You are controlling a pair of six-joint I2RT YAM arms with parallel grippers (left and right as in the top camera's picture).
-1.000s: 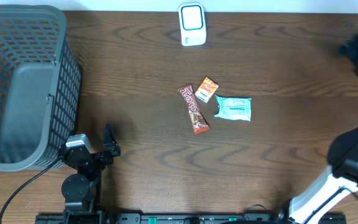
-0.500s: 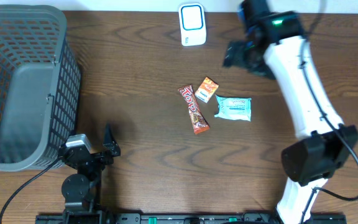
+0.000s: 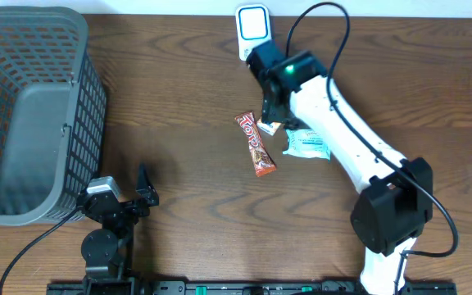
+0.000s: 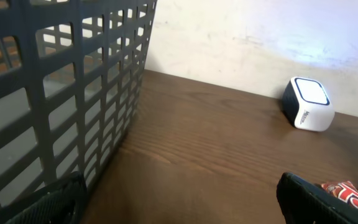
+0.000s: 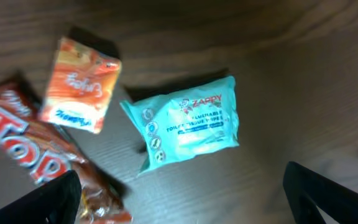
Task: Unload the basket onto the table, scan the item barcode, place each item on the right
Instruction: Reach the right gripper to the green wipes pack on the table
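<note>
The teal wipes pack [image 5: 188,121] lies flat near the middle of the bench [image 3: 179,98], with the orange packet [image 5: 79,84] just beside it at about 10 o'clock in the right wrist view, and the red bar [image 5: 36,162] touching or nearly touching that packet's lower edge at 8 o'clock. Seen from overhead, the right tool [image 3: 270,111] hangs over this cluster with its jaws released and wide apart, gripping nothing, and its arm covers most of the orange packet. The white scanner [image 3: 252,23] stands at 12 o'clock from the items, by the far edge. The left tool [image 3: 142,187] sits well apart at 8 o'clock, also released and empty, next to the grey basket [image 3: 23,106].
</note>
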